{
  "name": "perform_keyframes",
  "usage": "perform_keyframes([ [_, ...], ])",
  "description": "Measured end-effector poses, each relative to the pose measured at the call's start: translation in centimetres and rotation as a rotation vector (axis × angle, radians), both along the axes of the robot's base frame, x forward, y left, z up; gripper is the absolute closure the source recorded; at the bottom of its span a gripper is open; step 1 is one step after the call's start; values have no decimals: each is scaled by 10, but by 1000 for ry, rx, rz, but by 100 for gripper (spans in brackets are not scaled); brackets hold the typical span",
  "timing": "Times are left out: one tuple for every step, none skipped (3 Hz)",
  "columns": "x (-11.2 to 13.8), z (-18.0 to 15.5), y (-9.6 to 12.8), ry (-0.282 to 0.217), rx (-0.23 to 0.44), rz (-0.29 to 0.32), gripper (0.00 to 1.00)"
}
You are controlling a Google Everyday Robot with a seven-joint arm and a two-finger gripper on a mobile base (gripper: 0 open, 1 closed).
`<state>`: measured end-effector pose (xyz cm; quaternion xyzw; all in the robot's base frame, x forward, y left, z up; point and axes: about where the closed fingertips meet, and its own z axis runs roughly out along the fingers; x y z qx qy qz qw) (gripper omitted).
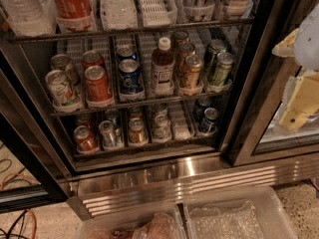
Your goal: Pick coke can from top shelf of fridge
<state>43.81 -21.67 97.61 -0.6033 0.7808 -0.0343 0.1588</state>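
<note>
The coke can [72, 1], red with white script, stands on the top shelf [149, 29] at the upper left of the open fridge [199, 178]. Its top is cut off by the picture's edge. A clear water bottle [22, 9] stands to its left and a clear ribbed bottle [117, 4] to its right. My gripper [300, 91], white and pale yellow, hangs at the far right edge in front of the black door frame. It is well to the right of and below the coke can and touches nothing.
The middle rack holds red-orange cans [97, 83], a blue can [129, 76], a white-capped bottle [162, 66] and green cans [219, 66]. The lower rack [144, 143] holds several more cans. Two clear plastic bins [234, 218] sit on the floor below. Cables [15, 178] lie at left.
</note>
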Motion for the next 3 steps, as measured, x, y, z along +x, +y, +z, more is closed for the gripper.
perform_keyframes([
  [0,3,1,-10,8,-1,0],
  [3,15,9,-48,101,10,0],
  [5,56,40,-153,276,81,0],
])
